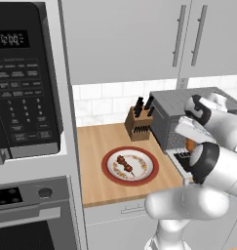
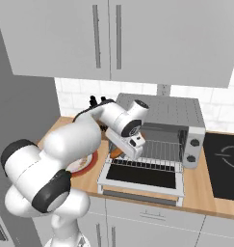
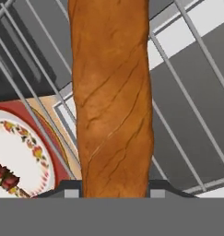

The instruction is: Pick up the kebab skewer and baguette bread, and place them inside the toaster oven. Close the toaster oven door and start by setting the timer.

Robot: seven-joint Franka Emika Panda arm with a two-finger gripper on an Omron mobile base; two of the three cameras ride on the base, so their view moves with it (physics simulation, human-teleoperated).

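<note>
1 baguette bread [image 3: 111, 101]. 1 kebab skewer [image 1: 125, 165], strung with several small dark red and brown chunks, too small to count. 1 red-rimmed plate [image 1: 130, 165]. 1 toaster oven [image 2: 162, 126] with 1 wire rack [image 2: 157, 154], 1 toaster oven door [image 2: 141, 177] and 2 knobs [image 2: 191, 150] on its right side. 1 knife block [image 1: 140, 125]. 1 black microwave [image 1: 22, 78] at far left. 1 wall oven [image 1: 32, 215]. 2 upper cabinet handles [image 1: 189, 35].

Home kitchen: wood counter [image 1: 98, 146], microwave [image 1: 20, 78], wall oven [image 1: 27, 215], knife block [image 1: 138, 124], tiled backsplash [image 1: 103, 103].
</note>
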